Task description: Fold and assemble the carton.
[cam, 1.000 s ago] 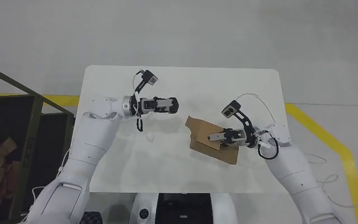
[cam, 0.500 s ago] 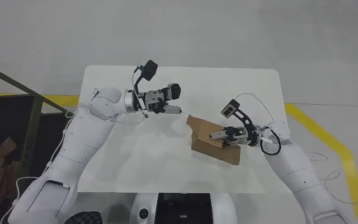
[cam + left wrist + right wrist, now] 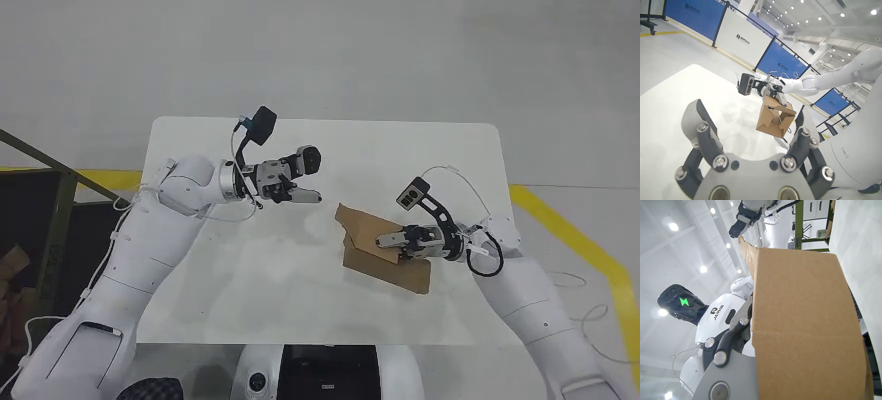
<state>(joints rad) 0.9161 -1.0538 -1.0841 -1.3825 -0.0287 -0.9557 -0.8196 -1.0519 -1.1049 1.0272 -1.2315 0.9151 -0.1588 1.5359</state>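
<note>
Gripping the carton (image 3: pixel 360 255) in the right jaws, clenched on one wall of it, right of centre in the top view; judging from the left wrist view, holding it raised off the bench (image 3: pixel 420 150) as an open brown sleeve with loose flaps. Keeping the left jaws released and empty, spread wide along the bottom of the left wrist view, well apart from the carton and sitting upper left of it in the top view. Over the past second, having rolled the left wrist, swinging its camera round and tipping the open jaws toward the carton's open end, while also rising a little. Leaving the carton almost in its earlier place, barely shifted. Reading this as lining up for a two-handed step: likely closing in on a loose flap or the free wall, with the right side steadying. Expecting thin card to buckle easily under a one-wall grip. Counting the flaps as still unfolded, so most of the assembly remaining.
</note>
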